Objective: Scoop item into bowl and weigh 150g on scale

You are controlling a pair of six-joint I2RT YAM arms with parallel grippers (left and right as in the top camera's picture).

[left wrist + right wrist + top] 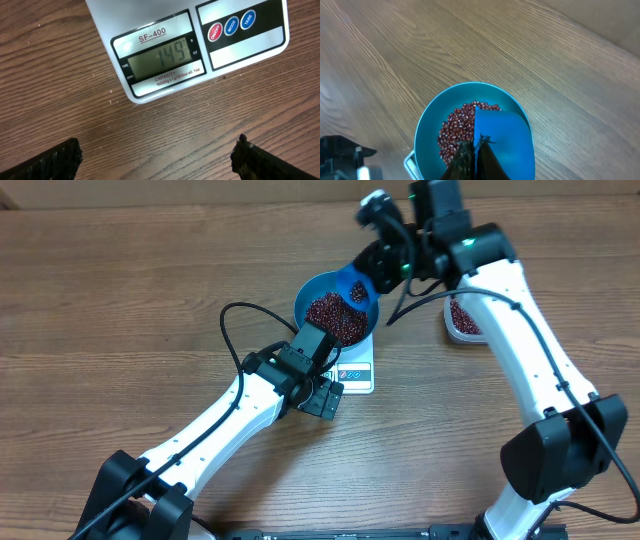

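Robotics lab bench, white left arm (215, 420) and right arm (520, 330) over a wood-grain table (120, 290), digital scale (165, 50).

The right tool (474, 152) is pressed closed on a blue scoop (502, 142), which sits over the blue bowl (426, 131). Red-brown beans (456, 131) lie inside the bowl. The wooden table (545, 60) surrounds it.

Wooden table (120, 290), brown grain running left to right, is carrying two things directly. White scale (358, 372) is sitting flat near the centre, its display panel facing the near edge. Clear plastic tub (462, 320) is resting off to its right, apart from it, partly hidden from overhead
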